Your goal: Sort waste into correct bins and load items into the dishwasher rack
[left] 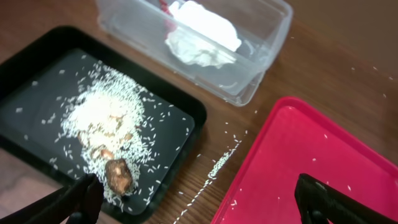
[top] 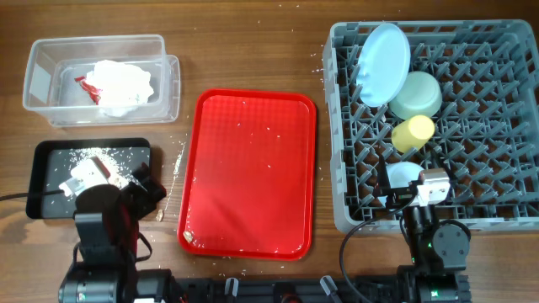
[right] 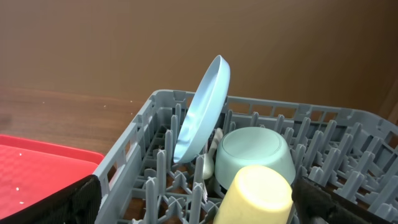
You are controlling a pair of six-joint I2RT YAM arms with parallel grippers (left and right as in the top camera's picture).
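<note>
Setting: a robot test bench dressed as a canteen dish-return point, not a home kitchen.

Evidence:
- Plain wooden table (top: 253,50). The left arm (top: 101,244) and right arm (top: 438,244) are mounted at its near edge, and a black cable (top: 342,252) loops beside the right one.
- Catering-type grey dishwasher rack (top: 337,126) stands directly on the wood at the right edge.
- Red cafeteria tray (top: 253,168) lies at centre.
- Sorting bins on the left: clear tub (top: 173,80) at the far left corner, black tray (top: 46,168) nearer.
- Bare brown wall (right: 124,43) beyond the far edge.
</note>
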